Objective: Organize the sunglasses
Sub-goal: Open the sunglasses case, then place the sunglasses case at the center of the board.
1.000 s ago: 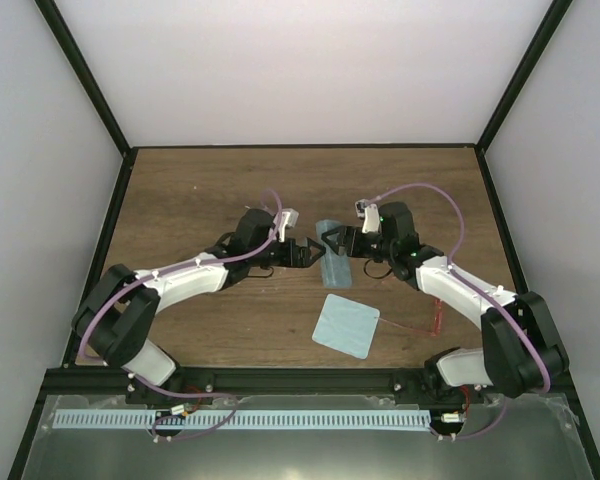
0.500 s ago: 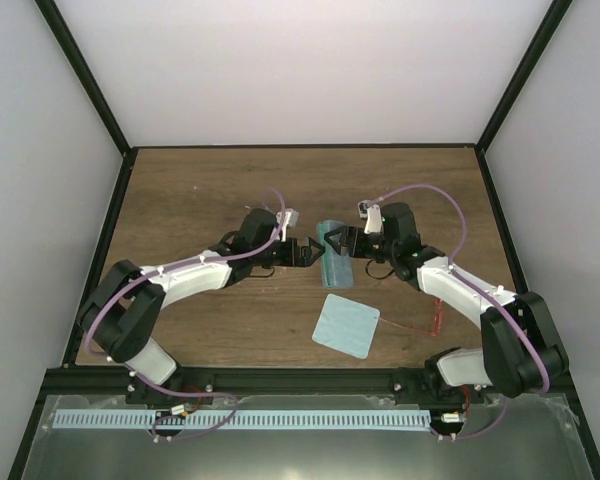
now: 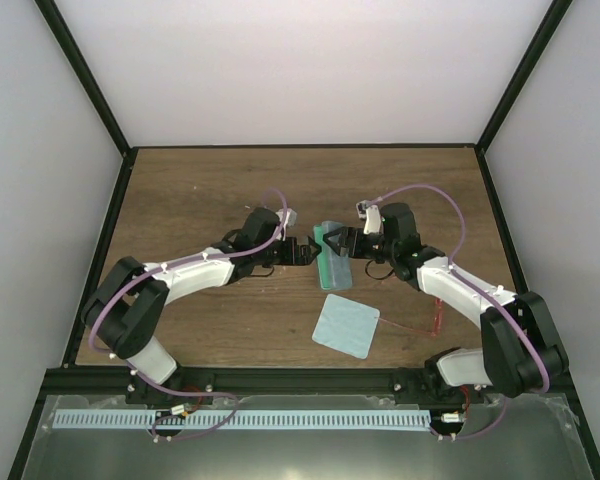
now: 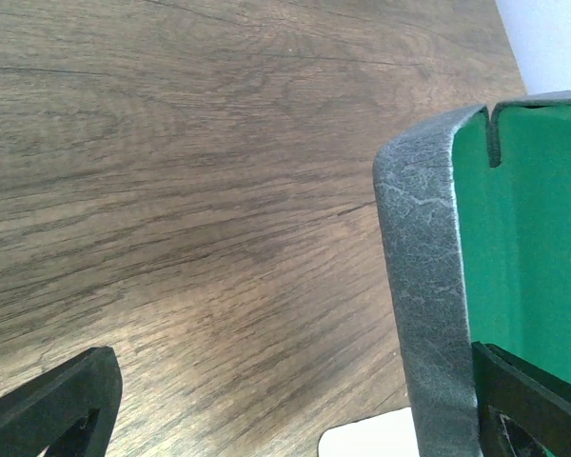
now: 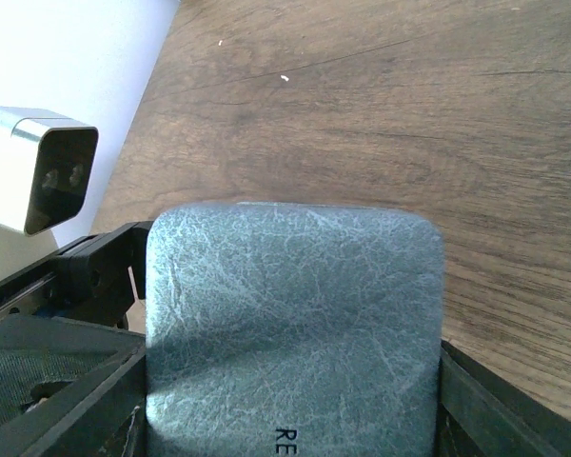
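Note:
The blue-grey case is held up over mid-table by my right gripper with its lid raised, so the green lining shows. My right gripper is shut on the lid; in the right wrist view the lid fills the space between my fingers. My left gripper is open just left of the case. In the left wrist view the case's edge and green inside stand between its spread fingers. The thin red sunglasses lie at the near right, partly under my right arm.
A pale blue square cloth lies in front of the case. The left arm's wrist camera shows close beyond the lid. Black frame rails edge the wooden table, and white walls stand behind and at both sides.
The case lid has lifted, so the green inside now shows from above. My left gripper has moved down a little, just left of the case.

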Robot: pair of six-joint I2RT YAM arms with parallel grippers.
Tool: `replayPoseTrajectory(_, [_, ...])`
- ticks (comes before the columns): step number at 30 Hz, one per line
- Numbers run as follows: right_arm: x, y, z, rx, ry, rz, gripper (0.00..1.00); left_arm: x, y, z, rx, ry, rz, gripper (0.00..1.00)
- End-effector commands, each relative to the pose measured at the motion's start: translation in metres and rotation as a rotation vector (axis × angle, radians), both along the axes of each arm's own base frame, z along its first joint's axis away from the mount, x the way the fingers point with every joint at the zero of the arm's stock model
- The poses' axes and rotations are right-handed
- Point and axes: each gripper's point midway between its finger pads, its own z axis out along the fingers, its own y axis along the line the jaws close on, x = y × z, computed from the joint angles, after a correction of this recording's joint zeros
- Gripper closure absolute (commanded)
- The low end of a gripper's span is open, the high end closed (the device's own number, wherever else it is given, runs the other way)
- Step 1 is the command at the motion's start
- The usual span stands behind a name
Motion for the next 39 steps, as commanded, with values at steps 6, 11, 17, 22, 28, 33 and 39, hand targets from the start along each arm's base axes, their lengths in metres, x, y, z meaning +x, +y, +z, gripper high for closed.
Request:
replayPoseTrajectory(6, [-0.002, 0.014, 0.029, 0.077, -0.071, 0.083, 0.38, 0.013, 0.021, -0.016, 0.098, 0.004, 0.079, 0.00])
replayPoseTrajectory(11, [-0.002, 0.014, 0.027, 0.077, -0.065, 0.087, 0.37, 0.016, 0.027, -0.020, 0.130, 0.007, 0.108, 0.00])
replayPoseTrajectory(17, [-0.001, 0.015, 0.021, 0.074, -0.047, 0.089, 0.37, 0.017, 0.033, -0.013, 0.139, -0.020, 0.133, 0.00])
replayPoseTrajectory(22, [0.001, 0.021, 0.008, 0.076, -0.001, 0.114, 0.37, 0.019, 0.038, -0.004, 0.143, -0.053, 0.153, 0.00])
replayPoseTrajectory(28, [-0.001, 0.034, -0.022, 0.087, 0.121, 0.188, 0.36, 0.022, 0.047, 0.001, 0.173, -0.069, 0.189, 0.00])
replayPoseTrajectory(33, [-0.006, 0.047, -0.048, 0.128, 0.239, 0.264, 0.36, 0.022, 0.046, -0.002, 0.178, -0.062, 0.184, 0.00])
replayPoseTrajectory(39, [-0.004, 0.047, -0.066, 0.106, 0.303, 0.251, 0.32, 0.022, 0.041, -0.014, 0.194, -0.027, 0.160, 0.00])
